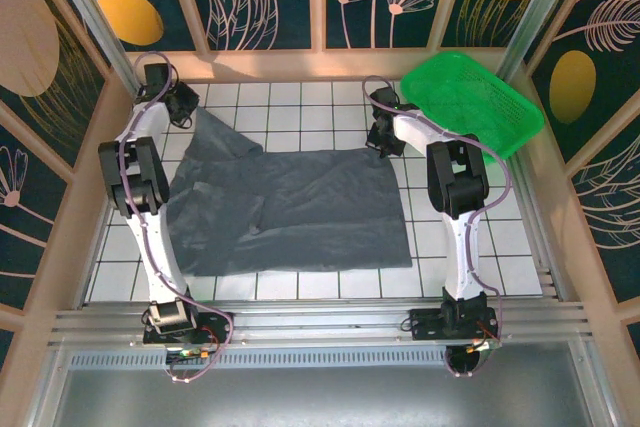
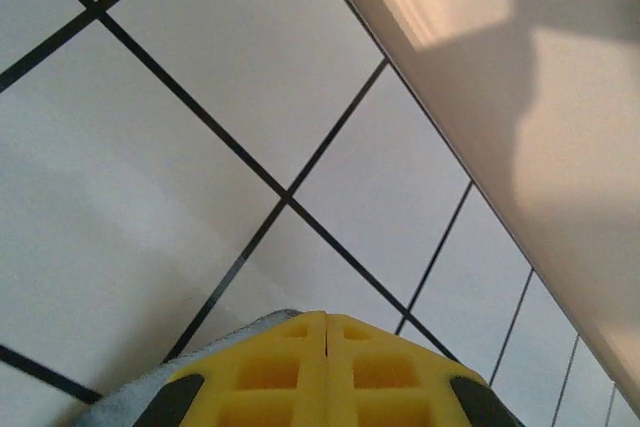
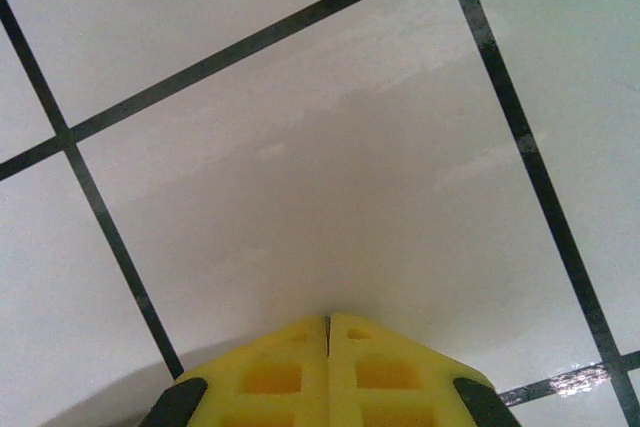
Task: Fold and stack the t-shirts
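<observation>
The left gripper (image 1: 188, 112) hangs over the far left of the white tiled table (image 1: 300, 97), its yellow fingers (image 2: 270, 367) pressed together on the far left corner of the t-shirt (image 1: 290, 207), and the cloth rises in a peak to them. In the left wrist view a grey edge of the shirt (image 2: 130, 399) shows just beneath the fingertips. The rest of the shirt lies spread across the middle tiles between the arms. The right gripper (image 1: 381, 143) sits at its far right corner, fingers (image 3: 270, 367) pressed together; whether cloth is caught there cannot be told. A green basket (image 1: 500, 112) stands far right
</observation>
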